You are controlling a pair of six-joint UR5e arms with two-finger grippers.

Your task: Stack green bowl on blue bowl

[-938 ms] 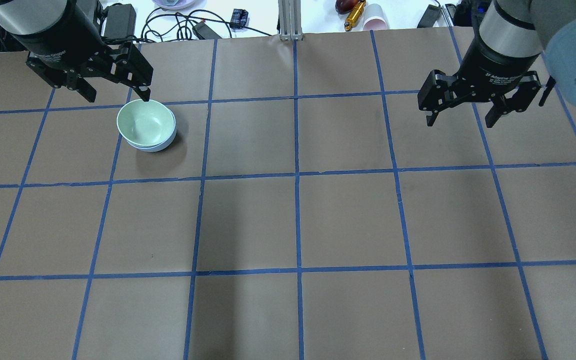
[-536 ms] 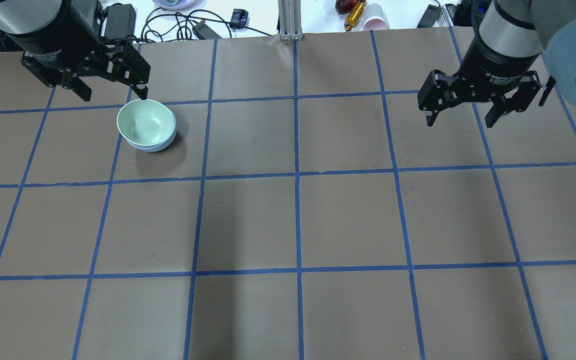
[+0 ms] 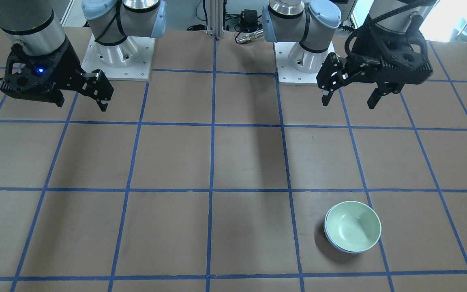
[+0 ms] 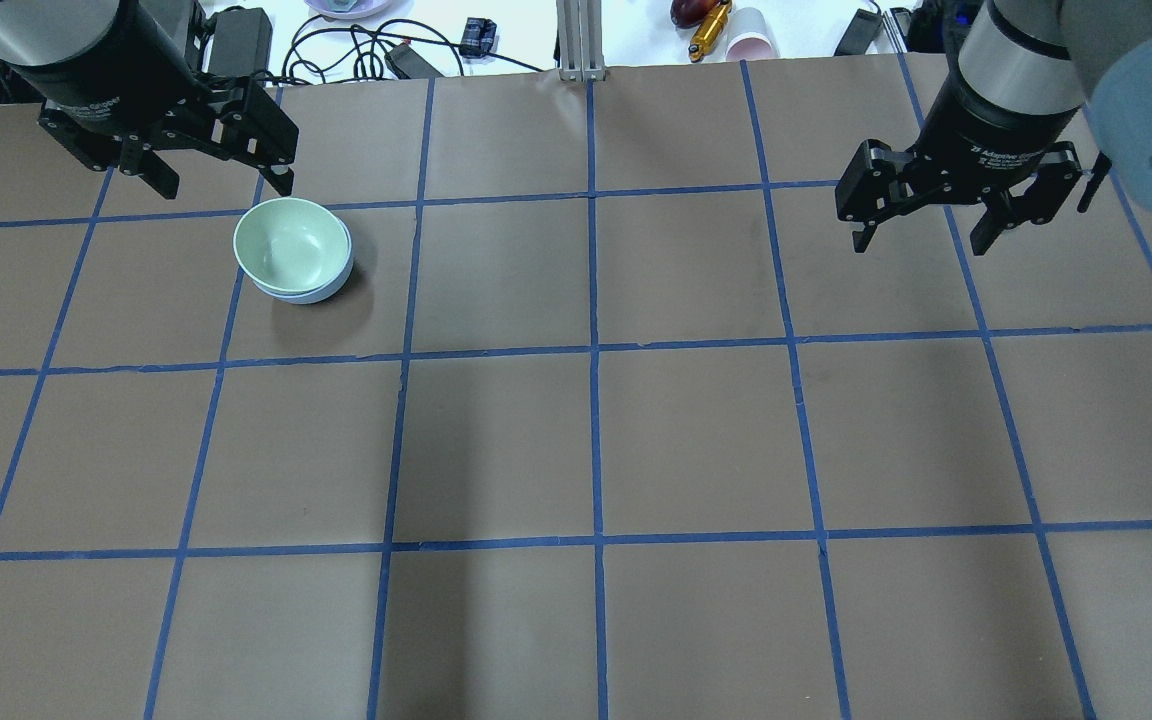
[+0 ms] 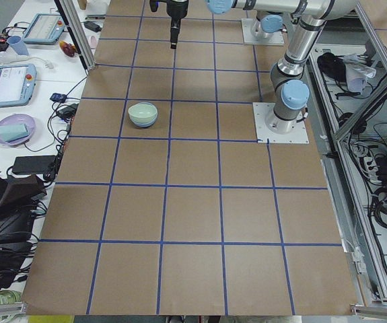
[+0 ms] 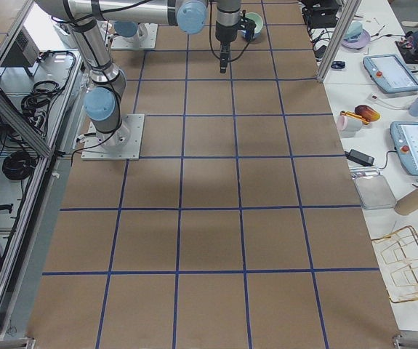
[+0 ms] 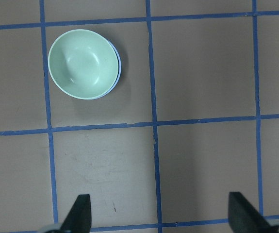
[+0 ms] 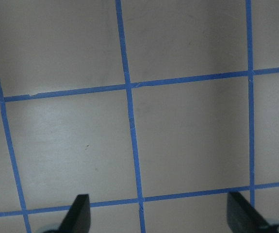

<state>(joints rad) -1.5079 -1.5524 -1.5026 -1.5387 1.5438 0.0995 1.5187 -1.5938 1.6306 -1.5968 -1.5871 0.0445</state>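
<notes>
Surface: a brown paper-covered surface [image 4: 696, 440] with a blue tape grid carries the stack.
Left claw: the black two-finger left claw [image 4: 226, 185] is spread apart and empty, raised off to one side of the bowls.
Right claw: the matching right claw [image 4: 921, 243] is spread apart and empty, with the bowls far off to its side.
Green bowl: the pale mint-green glossy bowl [image 4: 291, 245] sits nested below and to one side of the left claw, touching neither finger.
Blue bowl: of the light periwinkle-blue glossy bowl [image 4: 328, 290], only a crescent of rim shows.
Risk: the nesting looks slightly off-centre. A low sweep by the left claw could clip the rim and slide the stack.
</notes>
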